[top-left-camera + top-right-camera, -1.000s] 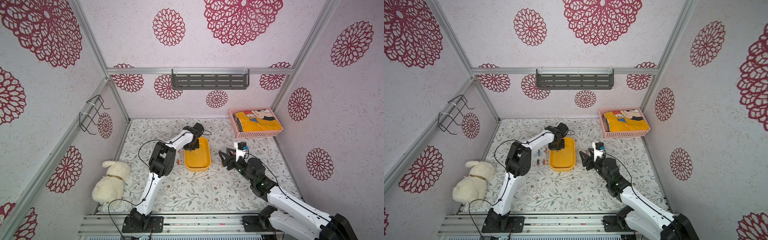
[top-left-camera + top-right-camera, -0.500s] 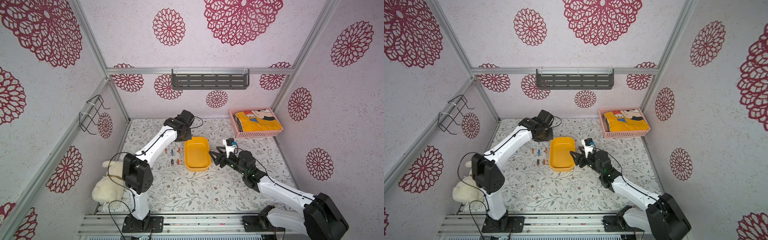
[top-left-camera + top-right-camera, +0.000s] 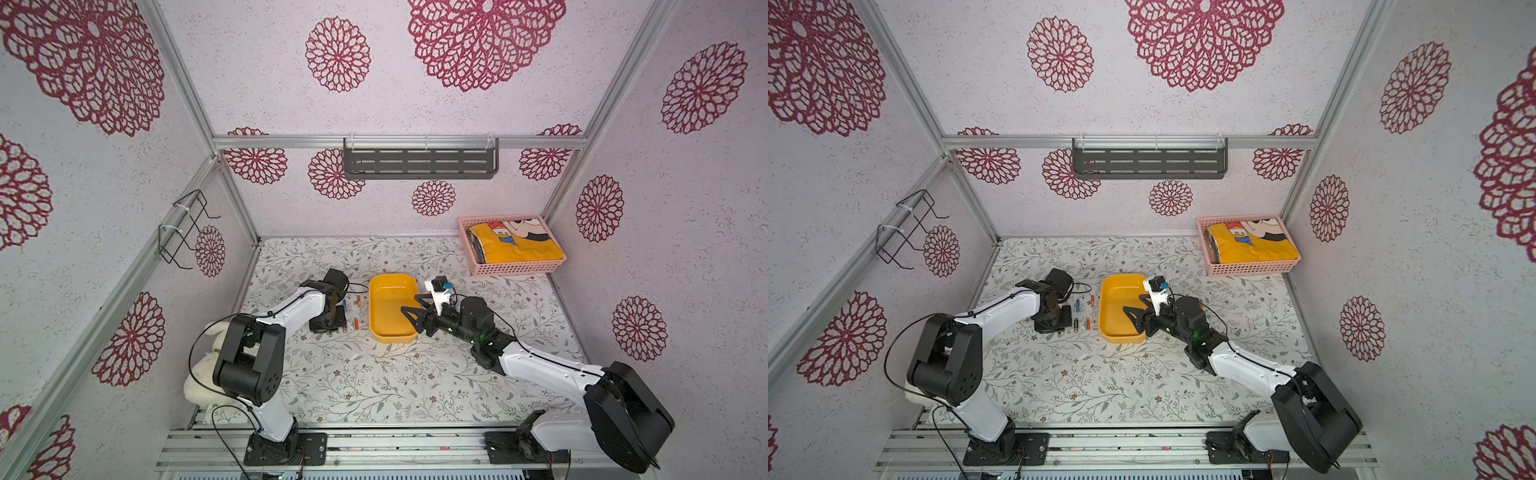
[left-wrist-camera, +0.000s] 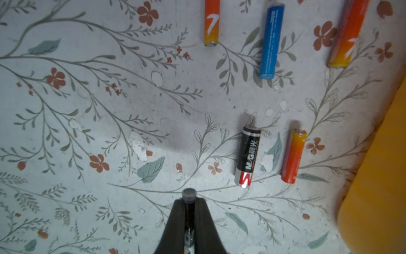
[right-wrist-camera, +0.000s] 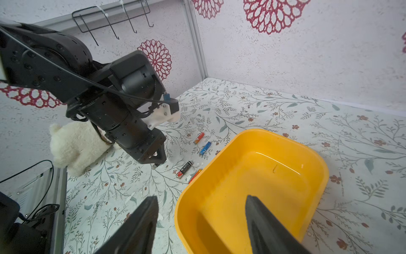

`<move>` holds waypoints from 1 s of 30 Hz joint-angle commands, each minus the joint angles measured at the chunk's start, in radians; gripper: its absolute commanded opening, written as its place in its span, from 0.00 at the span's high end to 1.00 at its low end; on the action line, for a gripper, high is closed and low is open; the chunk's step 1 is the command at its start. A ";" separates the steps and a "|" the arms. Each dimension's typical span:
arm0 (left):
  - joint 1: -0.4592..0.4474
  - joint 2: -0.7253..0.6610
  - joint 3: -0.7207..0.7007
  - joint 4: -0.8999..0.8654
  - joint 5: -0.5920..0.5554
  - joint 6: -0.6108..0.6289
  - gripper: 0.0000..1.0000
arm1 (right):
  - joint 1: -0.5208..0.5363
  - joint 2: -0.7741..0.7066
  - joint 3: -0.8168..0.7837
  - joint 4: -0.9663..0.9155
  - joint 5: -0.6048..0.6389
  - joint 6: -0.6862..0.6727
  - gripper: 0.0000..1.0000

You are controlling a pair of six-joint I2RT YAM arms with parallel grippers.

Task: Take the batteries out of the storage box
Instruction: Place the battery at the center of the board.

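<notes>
The left arm has swung away from the storage box (image 3: pixel 376 291). Its left fingers (image 4: pixel 175 220) now point down at the counter (image 3: pixel 353 386) beside the laid-out batteries (image 4: pixel 248 156), clamped on a dark slim thing. Its elbow now hides most of the plush toy (image 3: pixel 197 380). The right fingers (image 5: pixel 136 226), earlier beside the box, now reach over its rim, spread apart.

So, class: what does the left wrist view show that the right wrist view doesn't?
Left wrist only: close-up, the dark slim thing clamped in the shut left gripper. Right wrist only: the white plush toy, the open right gripper, the bare inside of the shallow yellow-orange plastic storage box. Both: the box's wall, the black cylindrical battery and blue battery on the floral table.
</notes>
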 commanded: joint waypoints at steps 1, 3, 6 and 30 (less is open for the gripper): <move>0.022 0.068 0.029 0.100 -0.016 0.042 1.00 | 0.007 -0.026 0.029 0.012 0.000 -0.027 0.31; 0.032 0.097 0.038 0.111 -0.006 0.049 1.00 | 0.006 -0.035 0.026 0.001 0.008 -0.033 0.31; 0.035 0.136 0.059 0.116 -0.008 0.066 1.00 | 0.007 -0.048 0.017 -0.011 0.028 -0.040 0.31; 0.038 0.027 0.166 0.022 -0.024 0.077 0.57 | -0.010 -0.195 -0.038 -0.029 0.524 -0.093 0.15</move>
